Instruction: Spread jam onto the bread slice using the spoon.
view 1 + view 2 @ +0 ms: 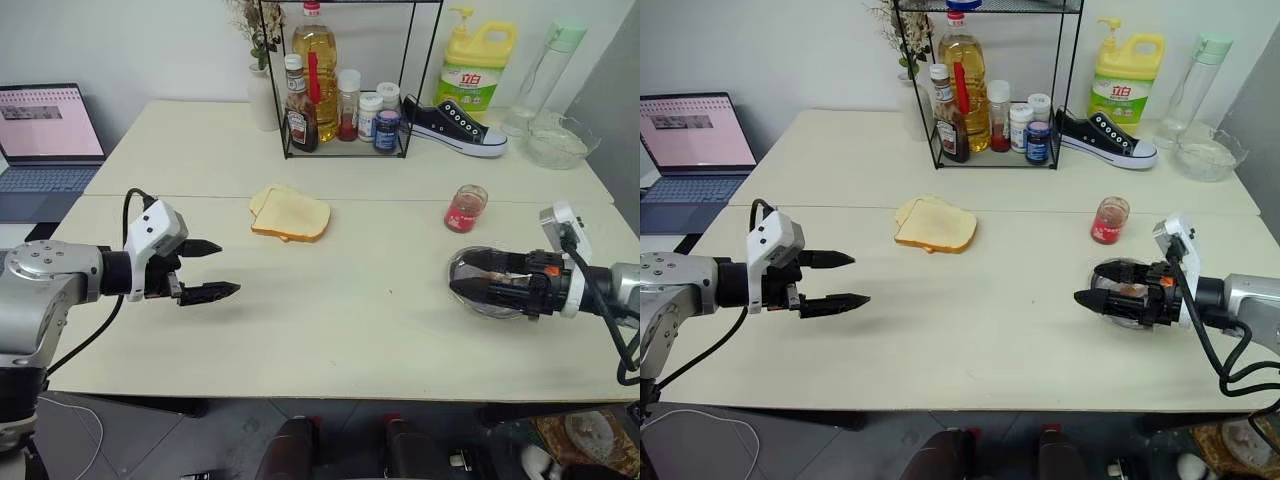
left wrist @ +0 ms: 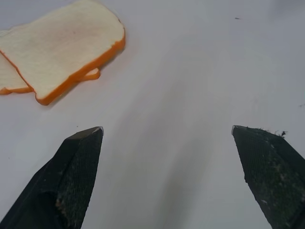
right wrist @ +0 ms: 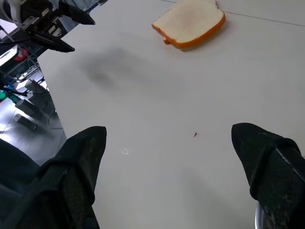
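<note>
Two slices of bread lay stacked on the pale table [image 1: 350, 320], the bread slice [image 1: 293, 214] on top with its cream face up and golden crust showing, near the middle of the tabletop and well apart from both arms. The jam [image 1: 465, 209] sat as a red mass in a small clear glass jar to the right of the bread, just beyond the right arm. The left gripper [image 1: 212, 270] hovered over the table's left part with its two black fingers spread wide and nothing between them; the left wrist view showed bare tabletop between the fingertips [image 2: 81, 157] and the bread beyond them. The right gripper [image 1: 458, 275] also stood spread and empty, hanging just over a round shiny metal dish [image 1: 490, 283] at the table's right edge; whether the spoon lay in that dish could not be made out. At the far side a black wire rack [image 1: 345, 80] held a bottle of yellow oil [image 1: 316, 60], a dark sauce bottle with a red label [image 1: 298, 110] and small jars, whose labels were too small to read. Beside the rack lay a black sneaker [image 1: 455, 125], and behind it a yellow detergent jug [image 1: 478, 65] whose green label bore large Chinese characters. An open laptop [image 1: 45, 140] stood at the far left.
</note>
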Tool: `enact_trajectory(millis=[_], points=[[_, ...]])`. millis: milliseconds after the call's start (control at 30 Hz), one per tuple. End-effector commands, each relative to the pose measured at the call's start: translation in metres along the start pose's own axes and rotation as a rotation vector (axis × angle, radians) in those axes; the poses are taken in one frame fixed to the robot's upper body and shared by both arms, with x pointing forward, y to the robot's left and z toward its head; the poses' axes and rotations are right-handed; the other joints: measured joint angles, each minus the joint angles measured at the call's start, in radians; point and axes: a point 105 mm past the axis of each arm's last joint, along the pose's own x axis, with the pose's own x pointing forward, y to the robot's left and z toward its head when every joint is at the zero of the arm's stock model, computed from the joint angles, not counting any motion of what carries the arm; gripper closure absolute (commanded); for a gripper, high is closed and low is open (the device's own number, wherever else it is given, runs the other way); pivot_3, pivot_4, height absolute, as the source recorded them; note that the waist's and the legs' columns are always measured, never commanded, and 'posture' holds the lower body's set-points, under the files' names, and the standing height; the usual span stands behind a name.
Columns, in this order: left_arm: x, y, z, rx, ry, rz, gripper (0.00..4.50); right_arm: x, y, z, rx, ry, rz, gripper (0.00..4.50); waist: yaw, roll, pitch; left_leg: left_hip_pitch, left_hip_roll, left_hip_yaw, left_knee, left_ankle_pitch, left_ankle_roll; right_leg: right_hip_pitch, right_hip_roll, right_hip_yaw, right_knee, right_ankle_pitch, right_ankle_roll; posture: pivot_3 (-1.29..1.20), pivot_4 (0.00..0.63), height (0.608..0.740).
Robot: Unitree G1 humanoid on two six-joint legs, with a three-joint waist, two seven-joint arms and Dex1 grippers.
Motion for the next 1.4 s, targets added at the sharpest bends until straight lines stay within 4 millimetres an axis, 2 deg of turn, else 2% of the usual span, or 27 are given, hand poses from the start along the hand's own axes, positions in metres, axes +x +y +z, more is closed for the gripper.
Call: enact_trajectory(millis=[33, 133, 267, 433, 600, 800, 967, 1233, 1400], points=[[-0.005, 0.002, 0.013, 0.03, -0.034, 0.021, 0.0, -0.003, 0.005, 0.009, -0.053, -0.015, 0.013, 0.03, 0.0, 0.0, 0.0, 0.0, 0.0, 0.0, 0.0, 0.0, 0.0, 0.0, 0.0, 0.0, 0.0, 0.0, 0.0, 0.0, 0.15, 0.74], [-0.002, 0.006, 0.012, -0.002, -0.047, 0.037, 0.0, -0.001, 0.002, 0.009, -0.051, -0.024, -0.006, 0.03, 0.0, 0.0, 0.0, 0.0, 0.0, 0.0, 0.0, 0.0, 0.0, 0.0, 0.0, 0.0, 0.0, 0.0, 0.0, 0.0, 0.15, 0.74], [-0.008, 0.014, 0.011, -0.017, -0.054, 0.085, 0.0, 0.002, 0.008, 0.01, -0.067, -0.02, 0.021, 0.03, 0.0, 0.0, 0.0, 0.0, 0.0, 0.0, 0.0, 0.0, 0.0, 0.0, 0.0, 0.0, 0.0, 0.0, 0.0, 0.0, 0.15, 0.74], [0.001, 0.026, 0.003, -0.118, -0.104, 0.158, 0.0, 0.004, 0.009, 0.006, -0.081, -0.017, 0.01, 0.03, 0.002, 0.0, 0.0, 0.0, 0.0, 0.0, 0.0, 0.0, 0.0, 0.0, 0.0, 0.0, 0.0, 0.0, 0.0, 0.0, 0.15, 0.74], [0.006, 0.036, 0.003, -0.175, -0.181, 0.266, 0.0, 0.015, 0.014, 0.017, -0.144, -0.067, 0.006, 0.03, 0.001, 0.0, 0.0, 0.0, 0.0, 0.0, 0.0, 0.0, 0.0, 0.0, 0.0, 0.0, 0.0, 0.0, 0.0, 0.0, 0.15, 0.74], [0.034, 0.055, -0.016, -0.376, -0.31, 0.447, 0.0, 0.039, 0.027, 0.017, -0.195, -0.1, 0.022, 0.03, 0.003, -0.001, 0.0, 0.0, 0.0, -0.001, 0.001, 0.0, 0.0, 0.0, 0.0, 0.0, 0.001, 0.0, 0.0, 0.0, 0.15, 0.74], [0.057, 0.07, -0.019, -0.531, -0.414, 0.516, 0.0, 0.054, 0.038, 0.027, -0.215, -0.157, 0.056, 0.03, 0.006, -0.003, -0.001, 0.0, -0.001, -0.001, 0.002, 0.0, 0.0, 0.0, 0.0, -0.001, 0.001, 0.001, 0.001, 0.0, 0.15, 0.74], [0.09, 0.077, -0.02, -0.776, -0.544, 0.45, 0.0, 0.064, 0.048, 0.023, -0.226, -0.154, 0.072, 0.03, 0.005, -0.005, -0.002, 0.0, -0.001, -0.001, 0.002, 0.0, 0.0, 0.0, 0.0, -0.002, 0.001, 0.001, 0.001, 0.0, 0.15, 0.74], [0.108, 0.082, -0.022, -0.825, -0.544, 0.451, 0.0, 0.067, 0.052, 0.024, -0.234, -0.157, 0.08, 0.03, 0.004, -0.005, -0.002, 0.0, -0.002, -0.001, 0.002, 0.0, 0.0, 0.0, 0.0, -0.002, 0.001, 0.001, 0.001, 0.0, 0.15, 0.74]])
